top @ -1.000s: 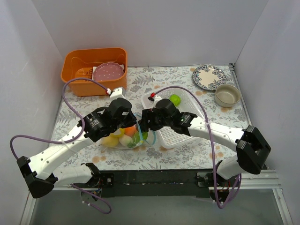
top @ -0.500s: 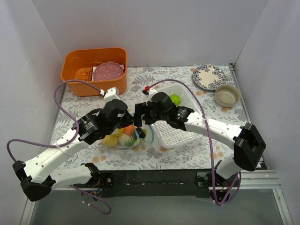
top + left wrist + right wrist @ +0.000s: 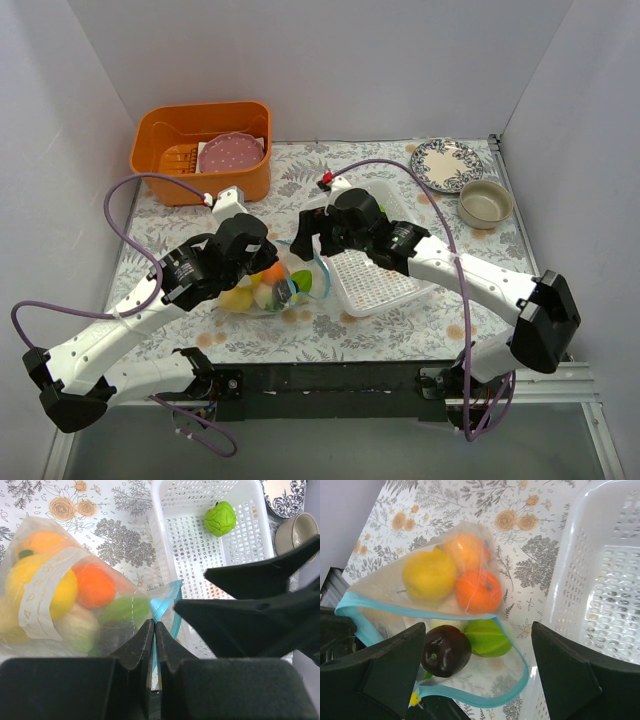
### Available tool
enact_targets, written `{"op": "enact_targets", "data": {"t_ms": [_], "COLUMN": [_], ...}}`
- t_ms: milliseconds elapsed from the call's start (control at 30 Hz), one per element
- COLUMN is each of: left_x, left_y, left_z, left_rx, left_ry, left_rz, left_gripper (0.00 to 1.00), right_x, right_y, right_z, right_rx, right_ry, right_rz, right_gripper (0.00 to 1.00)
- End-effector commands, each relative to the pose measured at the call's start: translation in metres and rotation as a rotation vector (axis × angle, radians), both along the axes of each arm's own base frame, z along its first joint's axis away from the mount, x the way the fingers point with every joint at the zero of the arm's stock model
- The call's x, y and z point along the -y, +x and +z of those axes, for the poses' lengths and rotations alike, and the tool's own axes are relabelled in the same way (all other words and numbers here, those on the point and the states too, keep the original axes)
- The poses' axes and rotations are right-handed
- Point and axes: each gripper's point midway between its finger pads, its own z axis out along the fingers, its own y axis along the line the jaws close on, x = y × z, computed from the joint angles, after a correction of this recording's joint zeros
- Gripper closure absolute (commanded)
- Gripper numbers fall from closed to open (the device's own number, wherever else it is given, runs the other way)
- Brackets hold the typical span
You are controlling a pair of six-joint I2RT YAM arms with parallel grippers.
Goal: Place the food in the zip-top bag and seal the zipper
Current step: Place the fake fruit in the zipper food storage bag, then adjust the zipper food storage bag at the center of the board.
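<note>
Here, the left claw (image 3: 154,627) is clenched on the mouth of the zip-top bag (image 3: 262,290), pinching the clear plastic at the teal-blue zipper (image 3: 347,602). The bag lies on the flowered counter (image 3: 330,170), between the two arms. The right claw (image 3: 479,627) hangs released just above the gaping mouth, its fingers spread wide with nothing between them. The zipper is unsealed, its strip bowed into an open loop.

Packed together inside the bag are a yellow piece (image 3: 429,575), an orange piece (image 3: 477,591), a dark brown ball (image 3: 446,651) and a green piece (image 3: 487,637). A white piece (image 3: 75,627) shows through the plastic beneath the bag's label. One green toy fruit (image 3: 220,518) sits alone in the white mesh basket (image 3: 385,280), just beside the bag on its right.

At the counter's far edge, an orange tub (image 3: 170,125) stands on the left. A patterned plate (image 3: 445,163) and a bowl (image 3: 485,203) sit in the right corner.
</note>
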Motion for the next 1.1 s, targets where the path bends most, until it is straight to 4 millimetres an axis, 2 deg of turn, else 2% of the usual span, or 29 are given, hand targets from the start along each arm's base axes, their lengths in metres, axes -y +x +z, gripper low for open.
{"op": "enact_targets", "data": {"t_ms": [0,133,167,267,333,500,567,667,833,967,1067], "left_x": [-0.012,-0.013,-0.015,-0.022,-0.025,-0.039,-0.042,-0.046,-0.053,-0.053,-0.054], "left_y": [0.004,0.006,0.006,0.009,0.011,0.015,0.015,0.014,0.01,0.008,0.007], "left_z": [0.016,0.018,0.018,0.022,0.023,0.029,0.029,0.03,0.03,0.032,0.033], "left_rx": [0.047,0.05,0.054,0.064,0.065,0.087,0.088,0.087,0.087,0.098,0.103], "left_ry": [-0.015,-0.017,-0.006,0.014,0.029,0.048,0.053,0.053,0.047,0.021,0.011], "left_rz": [0.055,0.068,0.076,0.101,0.115,0.163,0.172,0.18,0.201,0.199,0.199], "left_gripper": [0.95,0.95,0.95,0.95,0.95,0.95,0.95,0.95,0.95,0.94,0.94], "right_x": [0.026,0.028,0.028,0.026,0.032,0.032,0.03,0.025,0.023,0.018,0.009], "right_y": [0.003,-0.008,-0.013,-0.032,-0.039,-0.055,-0.058,-0.057,-0.045,-0.04,-0.041], "right_z": [0.026,0.021,0.02,0.013,-0.001,-0.019,-0.027,-0.03,-0.032,-0.042,-0.045], "right_rx": [0.078,0.016,0.001,-0.079,-0.121,-0.176,-0.192,-0.194,-0.185,-0.2,-0.212], "right_ry": [0.012,0.006,0.012,0.048,0.025,-0.002,-0.028,-0.044,-0.082,-0.112,-0.089], "right_rz": [-0.072,-0.053,-0.043,-0.012,-0.035,-0.027,-0.021,-0.015,-0.055,-0.064,-0.042], "right_gripper": [0.07,0.11,0.15,0.19,0.23,0.25,0.26,0.26,0.28,0.29,0.34]}}
